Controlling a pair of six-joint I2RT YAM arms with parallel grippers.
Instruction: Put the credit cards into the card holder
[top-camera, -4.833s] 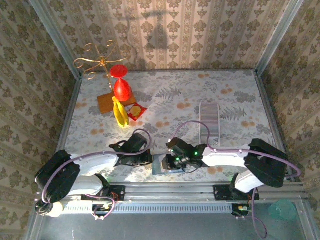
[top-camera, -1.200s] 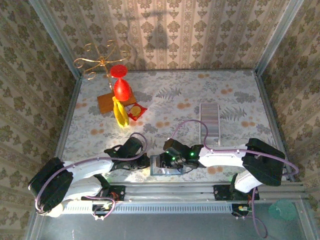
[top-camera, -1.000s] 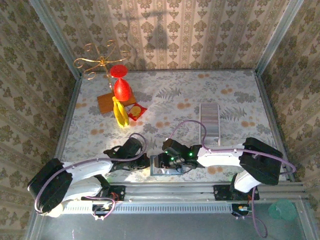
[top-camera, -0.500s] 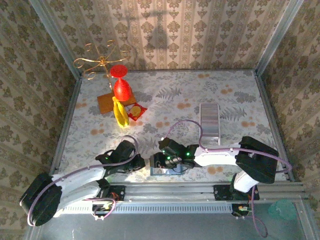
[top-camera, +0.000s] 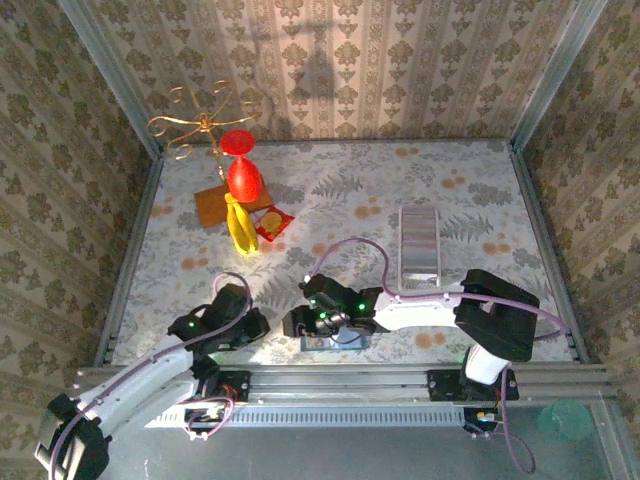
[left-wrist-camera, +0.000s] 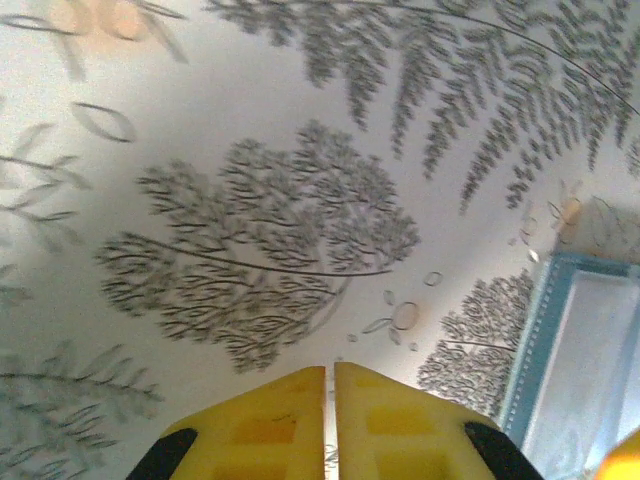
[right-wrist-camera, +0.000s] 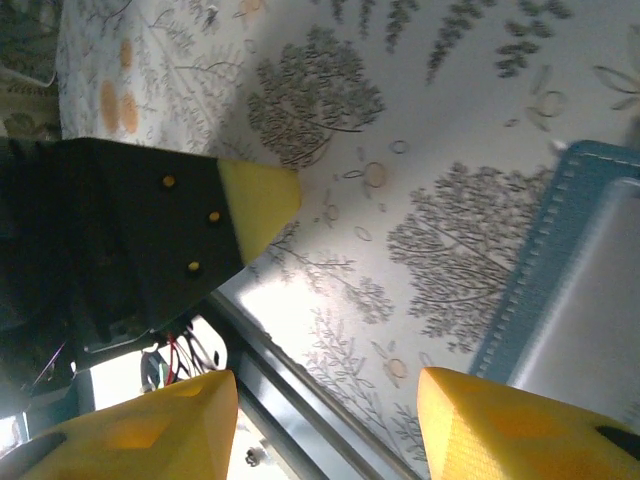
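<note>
The card holder (top-camera: 337, 343) is a flat dark-teal pouch at the table's near edge, partly under my right arm. In the right wrist view its teal stitched border (right-wrist-camera: 560, 245) frames a pale grey face that may be a card; no separate credit cards can be made out. My right gripper (top-camera: 297, 322) stands open just left of the holder, with nothing between its yellow fingers (right-wrist-camera: 170, 430). My left gripper (top-camera: 258, 326) is further left over bare cloth. Its pads (left-wrist-camera: 290, 415) are shut with only a thin slit and hold nothing. The holder's edge (left-wrist-camera: 545, 330) lies to their right.
At the back left stand a gold wire stand (top-camera: 200, 120), a red goblet (top-camera: 240, 170), a yellow banana (top-camera: 240, 228), a brown board (top-camera: 215, 205) and a red packet (top-camera: 273, 222). A grey ribbed plate (top-camera: 420, 245) lies mid-right. The metal rail (top-camera: 340, 378) runs just below the holder.
My left arm has swung left, away from the card holder. The right gripper has slid left, past the holder's left edge.
</note>
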